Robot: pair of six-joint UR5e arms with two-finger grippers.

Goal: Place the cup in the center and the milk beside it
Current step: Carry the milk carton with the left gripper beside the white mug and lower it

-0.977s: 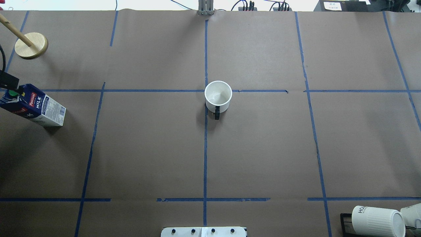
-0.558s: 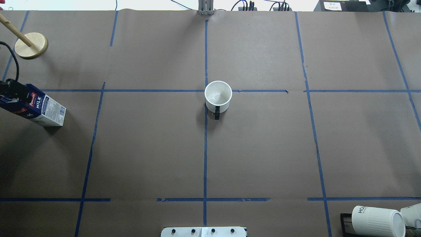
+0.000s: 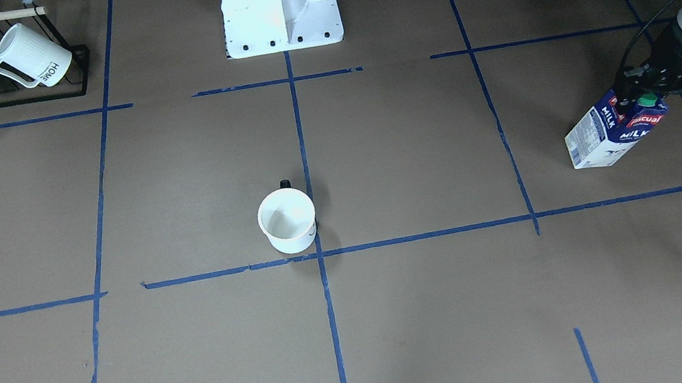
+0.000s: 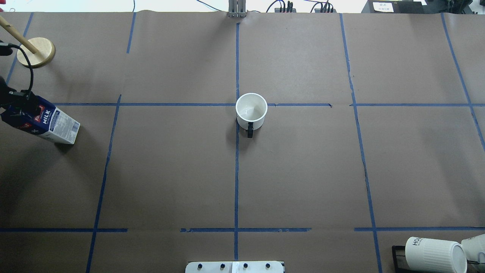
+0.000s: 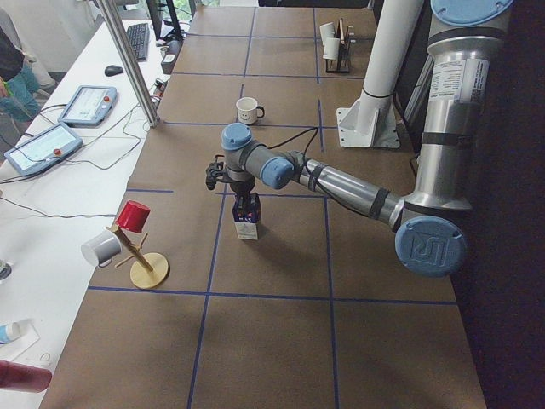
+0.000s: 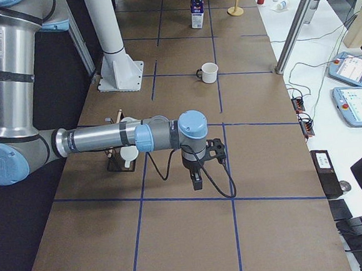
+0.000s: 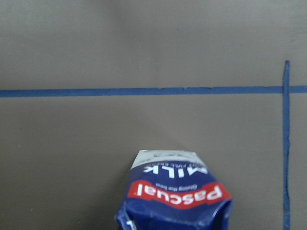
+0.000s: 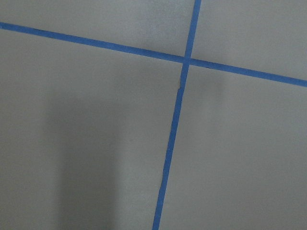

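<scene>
fig.: left gripper (image 3: 636, 96) clenched on gable top of the milk (image 3: 610, 134), carton upright directly below it. cup (image 3: 287, 221) well apart from that gripper, twd robot's right, at tape crossing (image 3: 319, 255). right gripper (image 6: 197, 181) nr table's other end; empty; grip state, open or closed: cannot tell.

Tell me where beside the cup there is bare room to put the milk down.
Both sides of the cup are bare paper, out to the tape lines left and right. Crowded spots are far off: the mug rack at the near right corner, the wooden stand by the milk.
</scene>
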